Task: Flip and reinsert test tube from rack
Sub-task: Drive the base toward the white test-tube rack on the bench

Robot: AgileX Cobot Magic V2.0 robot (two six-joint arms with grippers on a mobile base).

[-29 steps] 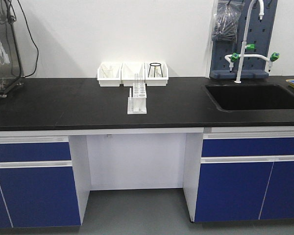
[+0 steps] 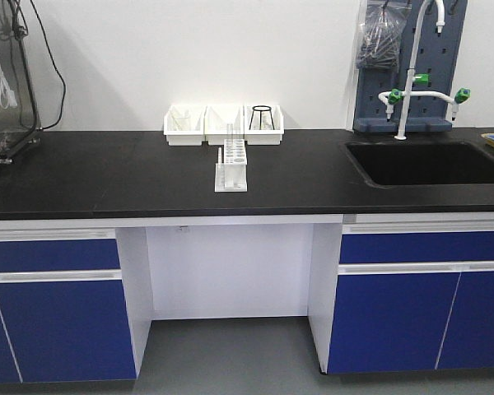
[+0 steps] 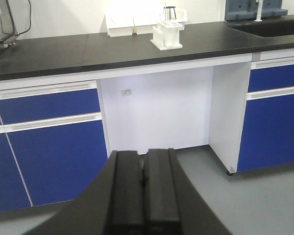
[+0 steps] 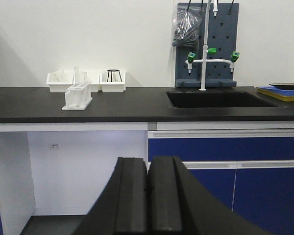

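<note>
Your left claw (image 3: 143,155) is squeezed shut; its two black fingers (image 3: 127,188) press side by side with nothing between them; your right claw (image 4: 148,161) is shut the same way and holds nothing. Both claws are in front of the bench, a little above the height of the black counter. The white rack (image 2: 230,169) sits on the black counter (image 2: 107,177), near its front edge, above the open gap between the cupboards. Two thin clear tubes stand up straight in the far end of the rack; the test tube (image 4: 76,73) is one of them; you cannot tell from here which end of it is up. The rack and tubes are well apart from both claws, farther away, at about the same height; from the left claw they lie ahead and a little to the right; from the right claw they lie ahead and off to the left. Three white bins (image 2: 223,125) sit in a row just behind the rack, by the wall; the black sink (image 2: 428,163) and its white tap (image 2: 409,74) are off to the right.
</note>
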